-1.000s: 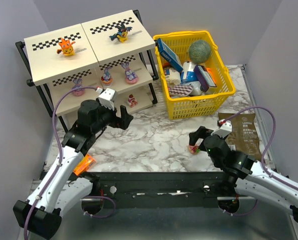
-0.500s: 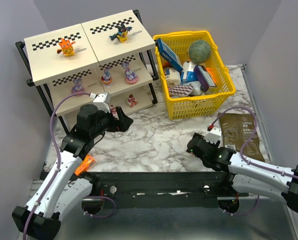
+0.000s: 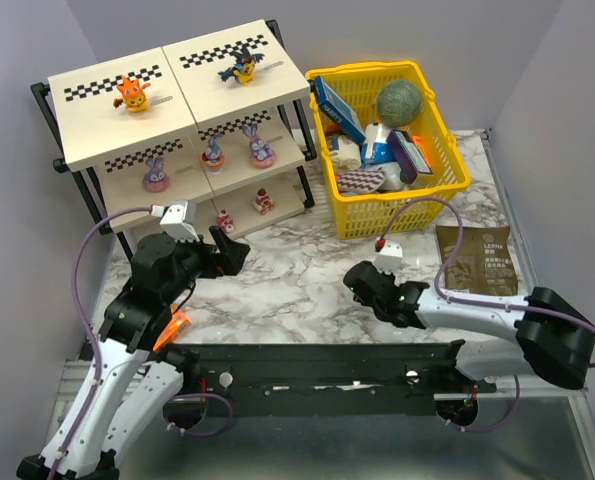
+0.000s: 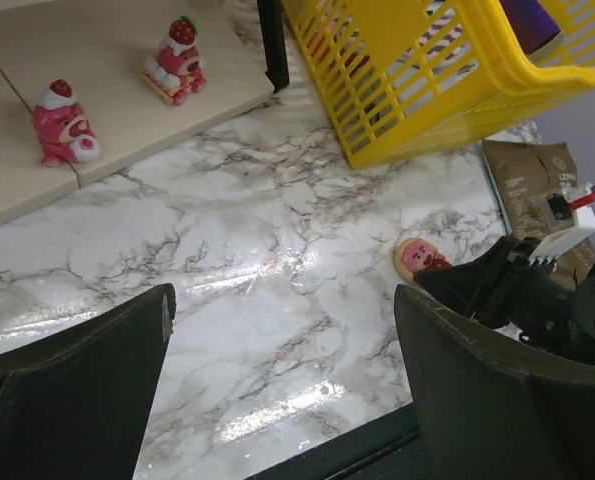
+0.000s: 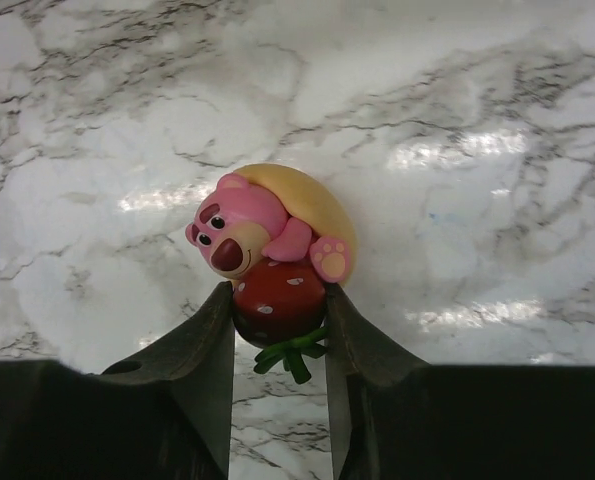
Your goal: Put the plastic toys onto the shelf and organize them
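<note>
R jaws closed on pink bear toy (image 5: 267, 245) by its strawberry end, down at counter (image 3: 297, 280), well apart from shelf (image 3: 97, 135). Narrow-end pinch prob. leaves bear body free for set-down. Toy: pink bear, tan rounded back, red berry w/ green stem. L jaws wide open, empty, near bottom tier's two red-pink toys (image 4: 62, 125).

The brown packet (image 3: 482, 262) lying on the desk (image 3: 297, 280) carries white capitals that seem to read "LERNA"; the finer lines beneath are too small to read. White lettering on the blue box (image 3: 335, 108) in the yellow basket (image 3: 397, 216) is illegible.
</note>
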You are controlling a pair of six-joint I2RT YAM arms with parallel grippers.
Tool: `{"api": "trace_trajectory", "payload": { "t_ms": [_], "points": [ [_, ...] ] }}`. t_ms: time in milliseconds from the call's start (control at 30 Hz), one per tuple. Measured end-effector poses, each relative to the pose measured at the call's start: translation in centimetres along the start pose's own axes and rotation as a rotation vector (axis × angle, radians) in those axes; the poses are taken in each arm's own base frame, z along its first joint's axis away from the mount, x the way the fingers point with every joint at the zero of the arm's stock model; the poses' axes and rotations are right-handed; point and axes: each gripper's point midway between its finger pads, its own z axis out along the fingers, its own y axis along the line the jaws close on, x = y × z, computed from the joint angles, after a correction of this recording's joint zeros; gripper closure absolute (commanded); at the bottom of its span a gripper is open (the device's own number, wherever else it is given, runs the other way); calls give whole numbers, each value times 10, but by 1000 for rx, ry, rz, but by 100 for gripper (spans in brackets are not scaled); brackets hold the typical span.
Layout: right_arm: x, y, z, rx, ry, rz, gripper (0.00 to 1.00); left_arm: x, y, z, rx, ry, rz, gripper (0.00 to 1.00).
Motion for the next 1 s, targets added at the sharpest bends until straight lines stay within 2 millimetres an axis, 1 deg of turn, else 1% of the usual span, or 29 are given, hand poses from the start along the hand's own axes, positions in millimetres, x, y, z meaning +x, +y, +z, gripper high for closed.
{"api": "trace_trajectory", "payload": {
  "t_ms": [100,200,333,433,533,567,667,767,833,867,1000],
  "points": [
    [2,27,2,-37,7,-58,82,2,7,-8,-23,-43,-15,1],
    [11,70,2,-99,36,-124,84,5,16,-11,-51,-71,-25,1],
    [19,129,0,-184,63,-170,87,12,26,-9,-88,-72,-31,1],
    [21,160,-7,-244,71,-176,91,19,33,-6,-115,-61,-32,1],
    [18,183,-17,-300,83,-168,92,23,40,-5,-145,-55,-33,1],
    [16,190,-21,-316,88,-164,91,23,42,-5,-152,-56,-34,1],
    [9,213,-31,-365,102,-151,81,21,45,-5,-171,-64,-34,1],
    [9,226,-34,-389,116,-150,79,20,47,-6,-184,-72,-37,1],
    [14,232,-31,-396,134,-163,77,19,48,-7,-190,-82,-38,1],
    [18,234,-29,-396,144,-171,71,18,49,-8,-194,-88,-39,1],
    [39,238,-18,-389,192,-212,64,16,51,-13,-203,-108,-40,1]
  ]
}}
